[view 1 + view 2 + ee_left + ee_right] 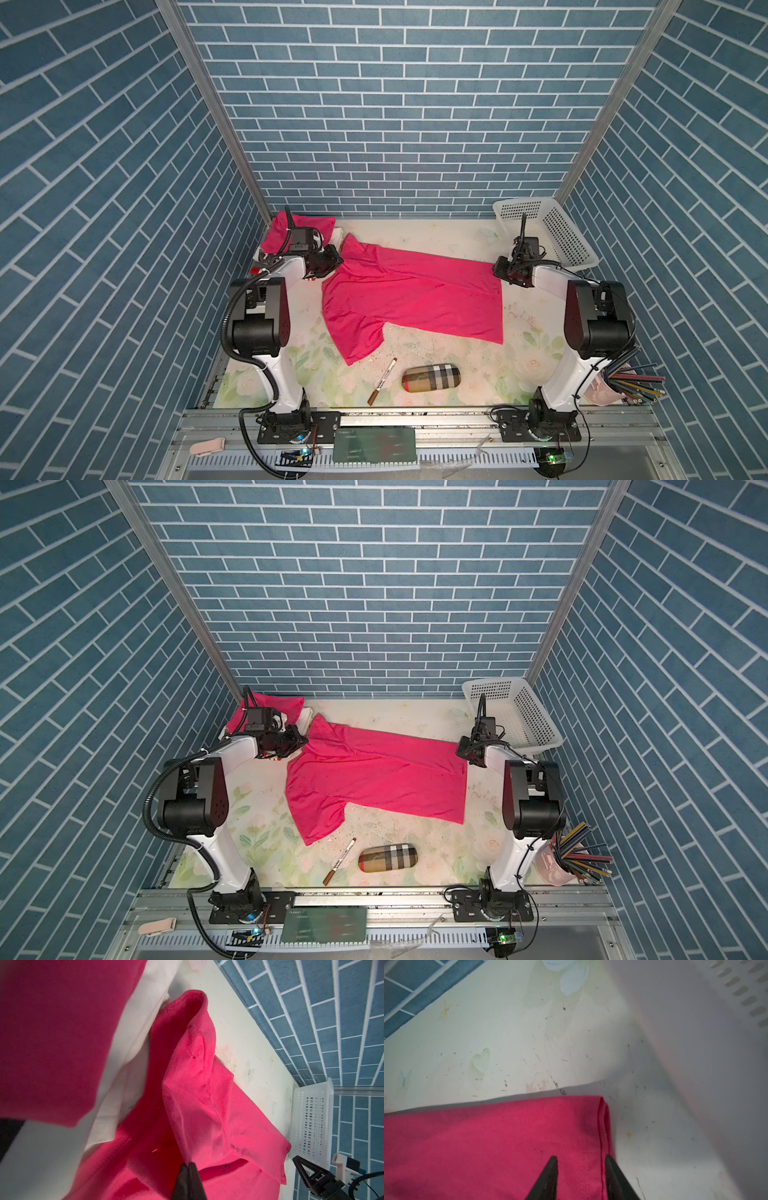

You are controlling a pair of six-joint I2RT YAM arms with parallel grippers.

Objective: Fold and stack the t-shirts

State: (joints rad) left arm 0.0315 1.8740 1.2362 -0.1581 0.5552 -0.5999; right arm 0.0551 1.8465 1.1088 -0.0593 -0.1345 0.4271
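A bright pink t-shirt [415, 299] [374, 779] lies spread across the middle of the table, partly folded lengthwise, with one sleeve toward the front. My left gripper [338, 259] [188, 1164] is at its collar end and is shut on a raised fold of this t-shirt [197, 1095]. My right gripper [496, 270] [581, 1159] is at the far right corner, open. Its two fingertips stand either side of the stitched hem of the t-shirt [488, 1147]. A second pink t-shirt [278, 232] [52, 1032] lies folded at the back left corner.
A white cloth [141, 1022] lies under the folded t-shirt. A white perforated basket [548, 232] stands at the back right, close behind my right gripper. A plaid case [432, 376] and a marker [382, 380] lie near the front. A cup of pencils [623, 382] stands front right.
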